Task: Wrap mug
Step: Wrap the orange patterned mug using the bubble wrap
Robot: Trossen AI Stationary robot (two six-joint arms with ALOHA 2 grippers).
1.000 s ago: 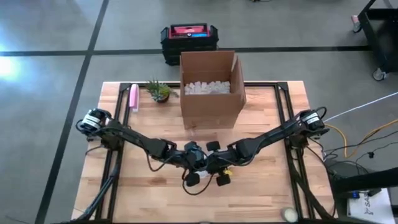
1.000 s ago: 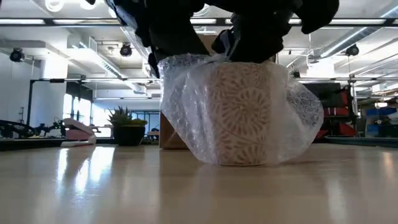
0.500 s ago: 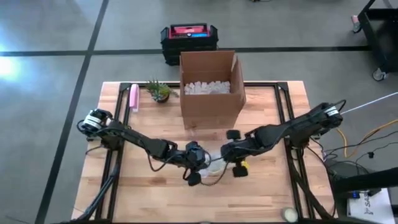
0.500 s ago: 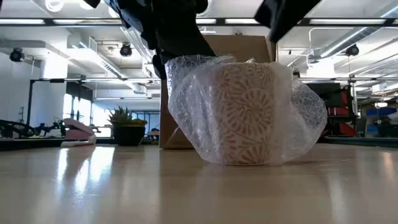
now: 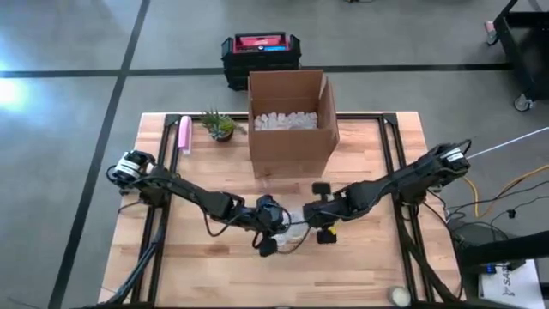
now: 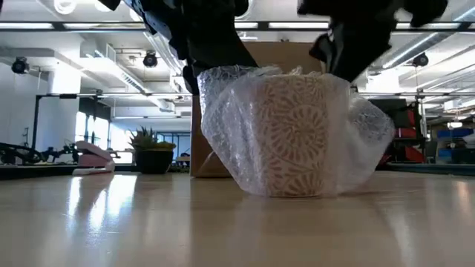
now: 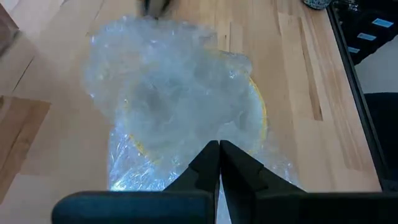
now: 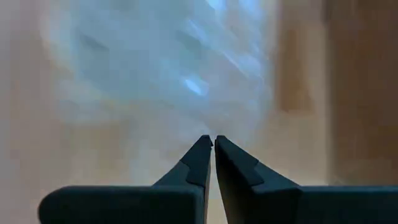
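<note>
1. Clear bubble wrap [image 6: 245,126] was seen draped loosely around a patterned mug [image 6: 295,133], which stood upright on the wooden table [image 5: 197,257], near its middle and in front of a cardboard box [image 5: 292,129].
2. The left gripper [image 7: 219,152] was positioned at the mug's left side, with its fingers pressed together on a fold of the wrap.
3. The right gripper [image 8: 213,144] was held just to the right of the mug, above the wrap, with its fingers pressed together and nothing seen between them.
4. In the box, white packing material [image 5: 286,121] was visible.
5. A small potted plant [image 5: 220,125] and a pink object [image 5: 184,135] were placed near the far left corner of the table.
</note>
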